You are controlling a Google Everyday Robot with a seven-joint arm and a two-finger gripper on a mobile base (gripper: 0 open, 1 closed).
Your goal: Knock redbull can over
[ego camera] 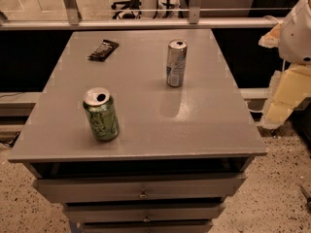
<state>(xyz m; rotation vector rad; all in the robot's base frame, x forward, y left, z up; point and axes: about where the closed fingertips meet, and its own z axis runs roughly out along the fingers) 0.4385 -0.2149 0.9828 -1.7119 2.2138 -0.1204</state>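
Observation:
The redbull can (176,63) is slim and silver with blue panels. It stands upright on the grey table top (146,125), right of the middle and towards the back. My arm comes in at the right edge of the view. My gripper (281,103) hangs beside the table's right edge, off the top, to the right of the can and nearer the front. It touches nothing.
A wider green can (101,114) stands upright at the front left of the table. A dark snack wrapper (103,50) lies at the back left. Drawers (141,191) sit under the top. A rail and glass partition (146,23) run behind the table.

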